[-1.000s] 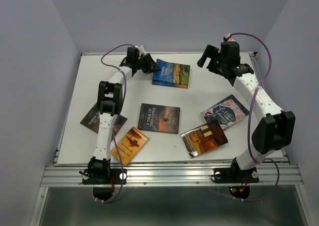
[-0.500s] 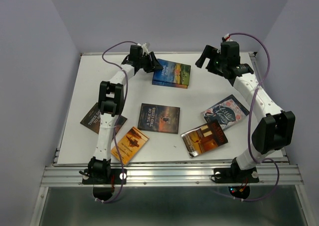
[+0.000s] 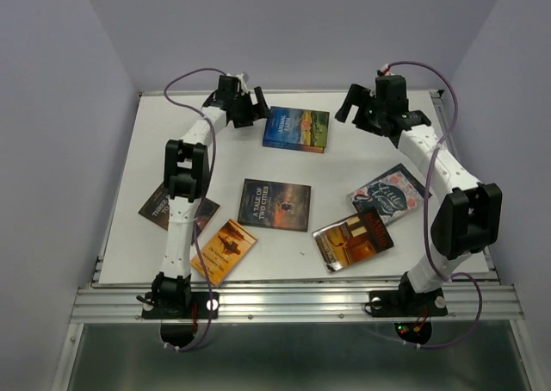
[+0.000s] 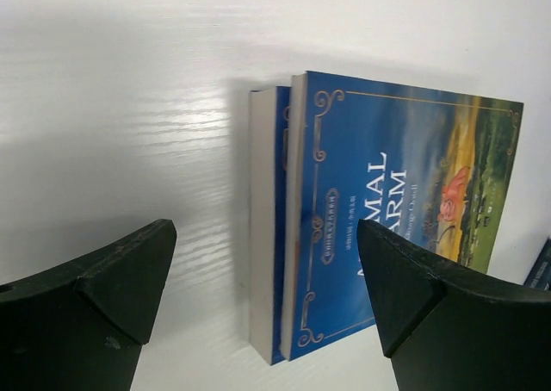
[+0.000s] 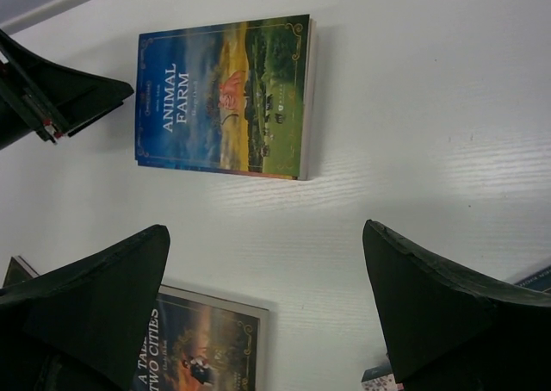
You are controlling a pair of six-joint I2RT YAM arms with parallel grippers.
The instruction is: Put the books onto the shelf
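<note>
While both pairs of jaws stand wide apart and empty, the left gripper (image 3: 252, 113) hovers just beside the blue book (image 3: 297, 129), which lies flat on a second book (image 4: 262, 219) at the table's (image 3: 344, 163) far side. The right gripper (image 3: 355, 107) hangs near. Thin, light and glossy, the blue book probably slips, so pinching its spine edge looks best.

Both arms reach from their bases at the near edge toward the far side. The left arm (image 3: 176, 227) rises almost straight up the left side, its wrist bent to the right. The left end effector (image 3: 248, 111) points right with its jaws spread wide. The right arm (image 3: 430, 154) bows out to the right, elbow raised. The right end effector (image 3: 351, 105) points left, jaws equally wide apart.
</note>
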